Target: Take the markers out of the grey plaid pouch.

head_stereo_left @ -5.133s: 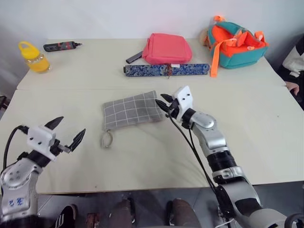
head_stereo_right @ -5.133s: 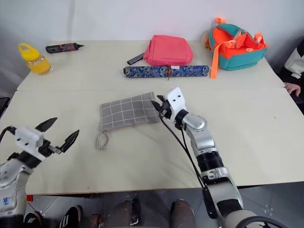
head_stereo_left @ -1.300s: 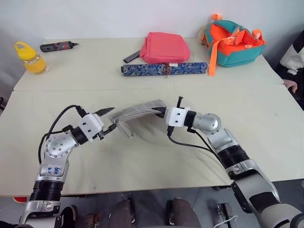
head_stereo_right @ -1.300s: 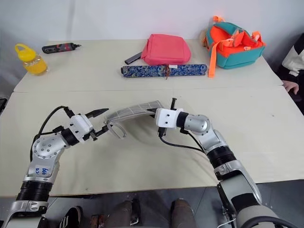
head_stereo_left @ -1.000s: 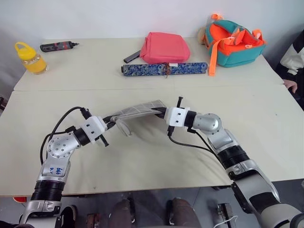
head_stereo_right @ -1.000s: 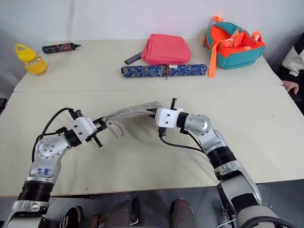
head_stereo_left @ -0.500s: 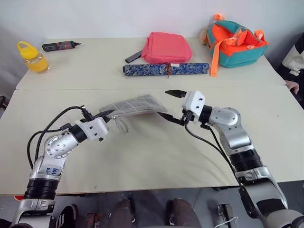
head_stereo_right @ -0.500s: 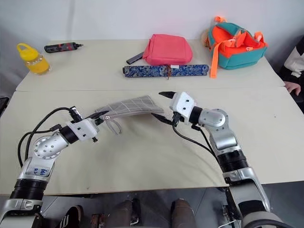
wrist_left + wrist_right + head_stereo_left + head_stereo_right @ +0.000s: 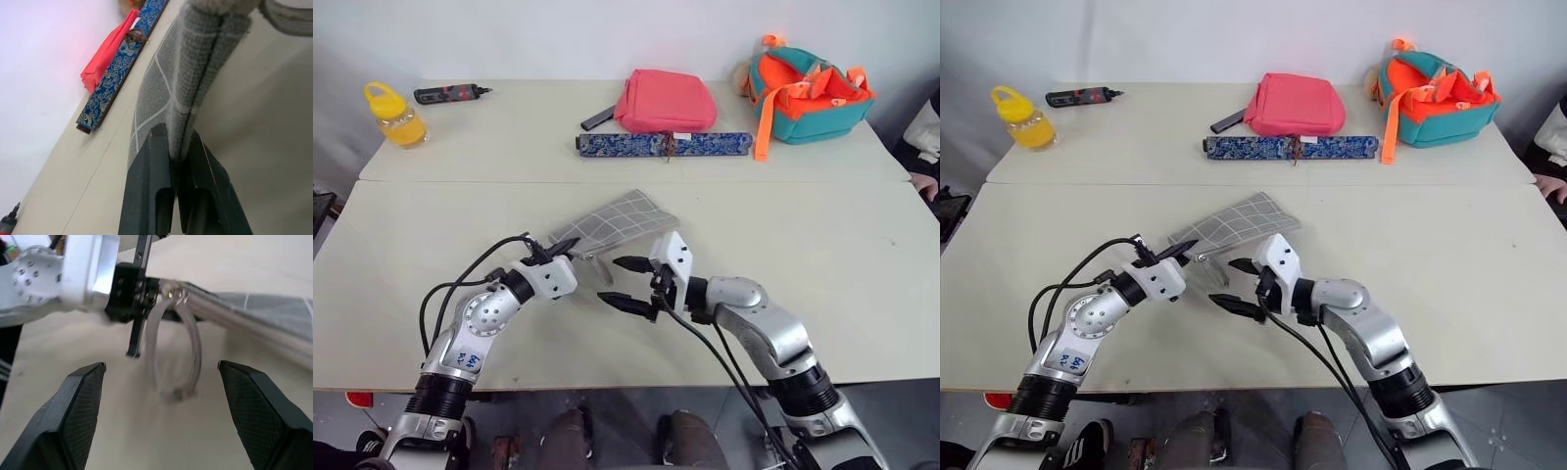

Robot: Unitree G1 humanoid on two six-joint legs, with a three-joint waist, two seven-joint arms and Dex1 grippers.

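My right hand [image 9: 625,284] gapes wide and empty, just short of the pale loop pull [image 9: 173,357]. My left hand [image 9: 180,169] pinches one end of the grey plaid pouch [image 9: 619,225], a flat white-gridded fabric sleeve slanting off the desk [image 9: 862,255].

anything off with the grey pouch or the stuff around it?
The grey plaid pouch is askew: left gripper pinches one end, holding it up off the table. No spill or damage shows; the pale loop pull just dangles.
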